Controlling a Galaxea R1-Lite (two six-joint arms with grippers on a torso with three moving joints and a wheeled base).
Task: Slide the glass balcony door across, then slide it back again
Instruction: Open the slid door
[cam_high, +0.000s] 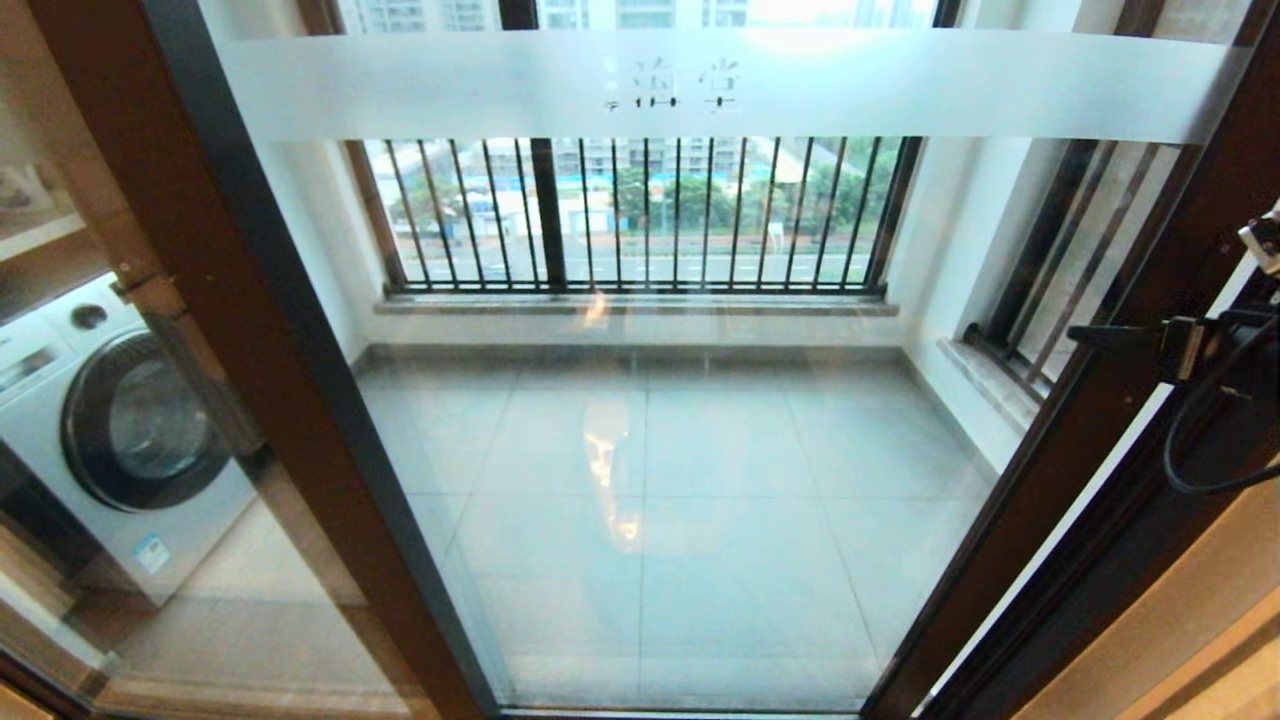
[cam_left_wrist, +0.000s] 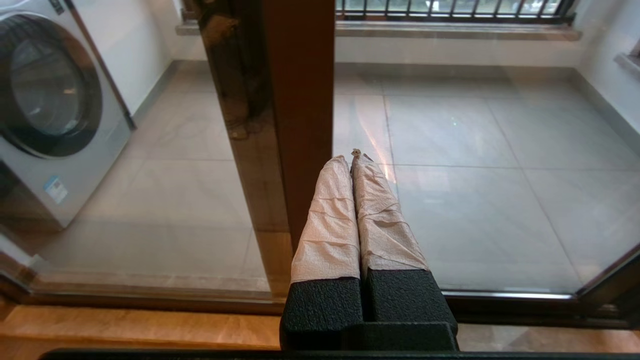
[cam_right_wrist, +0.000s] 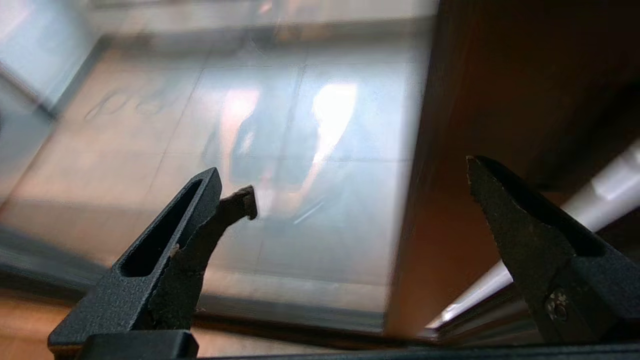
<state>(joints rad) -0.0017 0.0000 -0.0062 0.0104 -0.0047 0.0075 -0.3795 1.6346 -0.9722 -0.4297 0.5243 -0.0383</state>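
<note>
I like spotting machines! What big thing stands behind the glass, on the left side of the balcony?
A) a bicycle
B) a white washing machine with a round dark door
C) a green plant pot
B: the white washing machine with a round dark door stands on the tiled balcony floor at the left, seen through brown-framed glass.

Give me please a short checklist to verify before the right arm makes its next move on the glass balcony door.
1. Right gripper open: ok, jaws stand wide apart.
2. Right gripper at the glass balcony door, beside its right frame: ok.
3. Fingers touching the frame: cannot tell.
4. Left gripper shut and parked low before the door: ok.
5. Door fully across to the right jamb: not ok, a bright gap shows beside the frame.
6. Washing machine behind the left pane, away from the gripper: ok.
</note>
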